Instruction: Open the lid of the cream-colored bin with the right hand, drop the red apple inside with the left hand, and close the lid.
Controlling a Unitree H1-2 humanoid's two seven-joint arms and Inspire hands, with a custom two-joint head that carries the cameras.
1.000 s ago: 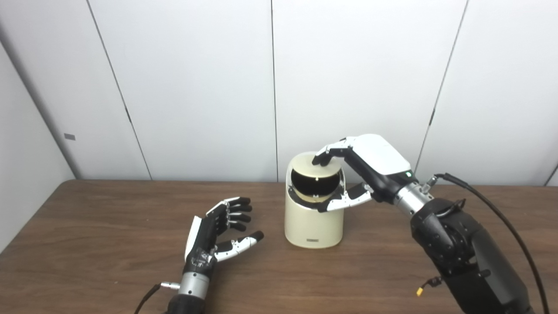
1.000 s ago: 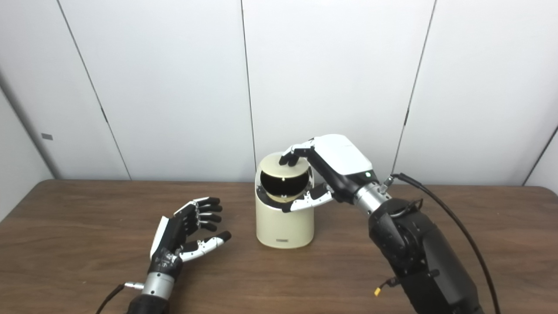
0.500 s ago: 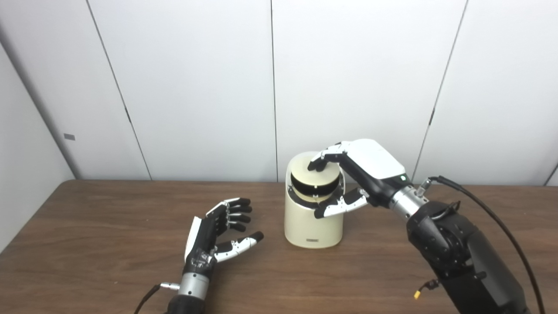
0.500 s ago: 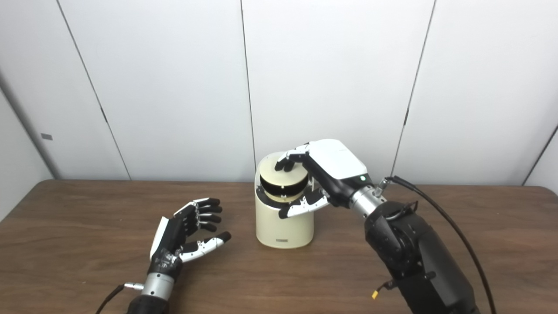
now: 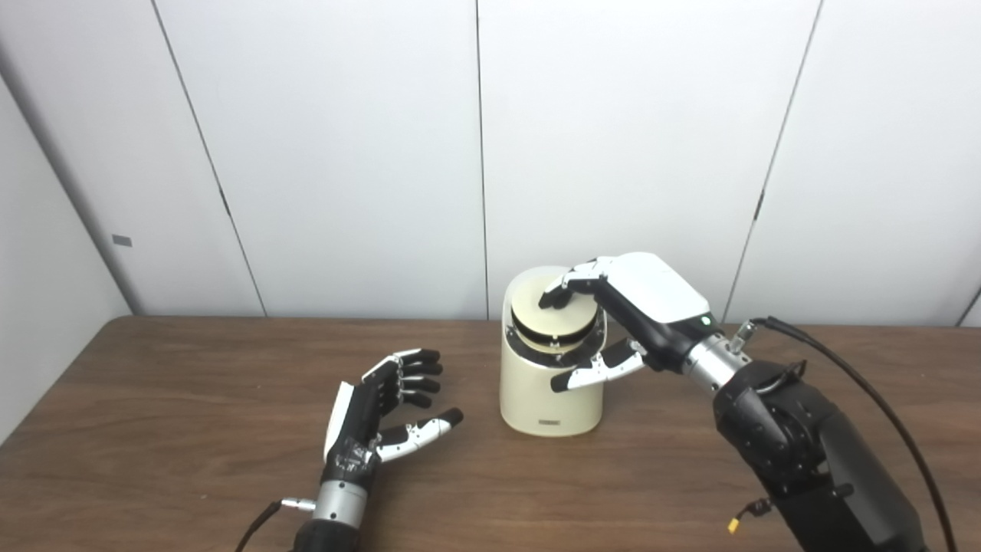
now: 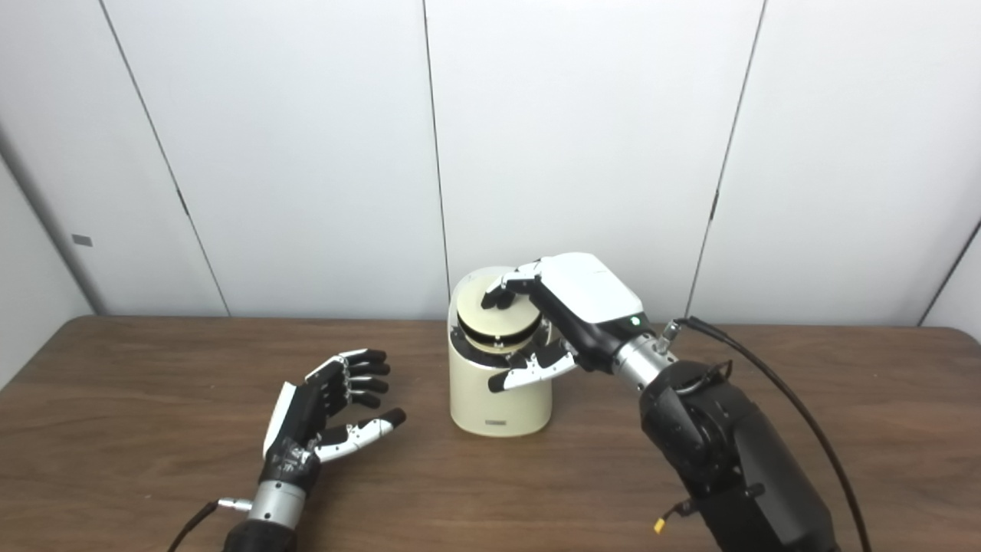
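Observation:
The cream-colored bin (image 5: 548, 387) stands upright at the middle of the brown table (image 5: 153, 399). Its round lid (image 5: 558, 320) is tilted only slightly, and a thin dark gap shows under its front edge. My right hand (image 5: 640, 295) reaches over the bin from the right, fingertips (image 5: 553, 295) pressing on the lid's top and thumb (image 5: 594, 372) spread in front of the bin's rim. To the left of the bin, my left hand (image 5: 383, 410) rests near the table, palm toward the bin, fingers apart and holding nothing. No red apple shows in either view.
A white panelled wall (image 5: 345, 153) rises just behind the table's far edge. A black cable (image 5: 866, 391) loops off my right forearm. Bare wood lies to the left, right and front of the bin.
The lid has swung down from wide open, with the dark interior showing, to nearly flat. My right hand came down and forward with it. The left hand stayed still.

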